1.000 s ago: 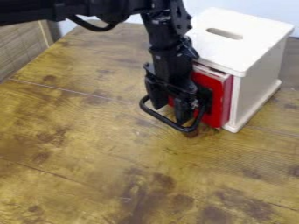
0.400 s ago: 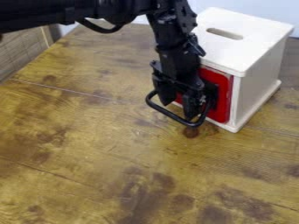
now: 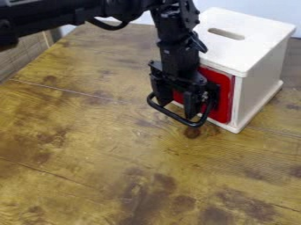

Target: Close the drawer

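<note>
The drawer (image 3: 220, 109) is at the low front of the white cabinet (image 3: 249, 54), on the right side of the view. Its red front now sits deeper, close to the cabinet's front edge; one second ago it stood out more. The loop handle (image 3: 174, 115) has moved back with it, up and a little to the right. The gripper (image 3: 181, 92) is also nearer to the cabinet than before. Since the last earlier picture, drawer and handle look almost the same, but the arm (image 3: 70, 10) lies a bit lower at the upper left.

The gripper is partly open, in front of the drawer and down at the handle. Its fingertips are lost in the dark parts, so I cannot tell if it touches the handle or the red front.

The cabinet's right side edge runs down to the table (image 3: 94, 163). The table spreads broadly to the left and in front of the handle, and a narrower part continues right of the cabinet.
</note>
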Robot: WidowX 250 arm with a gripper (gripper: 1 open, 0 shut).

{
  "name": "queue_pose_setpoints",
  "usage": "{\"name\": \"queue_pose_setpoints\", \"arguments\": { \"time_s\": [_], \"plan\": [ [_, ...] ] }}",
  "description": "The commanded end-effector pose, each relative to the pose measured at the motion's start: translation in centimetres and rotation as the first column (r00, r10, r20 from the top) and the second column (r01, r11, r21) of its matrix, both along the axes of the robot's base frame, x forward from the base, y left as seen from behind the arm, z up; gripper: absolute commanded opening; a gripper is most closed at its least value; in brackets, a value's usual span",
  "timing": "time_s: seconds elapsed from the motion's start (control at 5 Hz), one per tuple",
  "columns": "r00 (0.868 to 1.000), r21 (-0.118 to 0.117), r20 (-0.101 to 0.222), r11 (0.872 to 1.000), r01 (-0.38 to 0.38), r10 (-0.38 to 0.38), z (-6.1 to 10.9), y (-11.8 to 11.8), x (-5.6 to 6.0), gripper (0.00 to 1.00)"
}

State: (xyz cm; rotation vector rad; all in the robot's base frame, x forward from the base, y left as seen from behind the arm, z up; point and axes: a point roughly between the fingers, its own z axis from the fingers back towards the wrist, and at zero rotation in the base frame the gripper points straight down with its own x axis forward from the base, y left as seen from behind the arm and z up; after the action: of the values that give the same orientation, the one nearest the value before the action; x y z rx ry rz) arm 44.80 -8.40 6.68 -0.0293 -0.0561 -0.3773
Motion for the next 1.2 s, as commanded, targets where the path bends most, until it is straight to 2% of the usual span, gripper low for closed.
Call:
{"name": "queue_pose_setpoints", "arguments": {
  "time_s": [0.0, 0.2, 0.4, 1.0],
  "plan": [
    [0.990, 0.033, 0.142, 0.999, 0.003, -0.007, 2.1, 0.1, 2.6, 1.00],
    [0.983, 0.031, 0.181, 0.999, -0.027, 0.021, 3.3, 0.4, 2.5, 1.00],
    [0.975, 0.018, 0.217, 0.998, -0.057, 0.052, 4.4, 0.7, 2.3, 1.00],
    [0.962, -0.037, 0.242, 0.992, -0.123, 0.128, 8.0, 3.2, 2.0, 1.00]
  ]
}}
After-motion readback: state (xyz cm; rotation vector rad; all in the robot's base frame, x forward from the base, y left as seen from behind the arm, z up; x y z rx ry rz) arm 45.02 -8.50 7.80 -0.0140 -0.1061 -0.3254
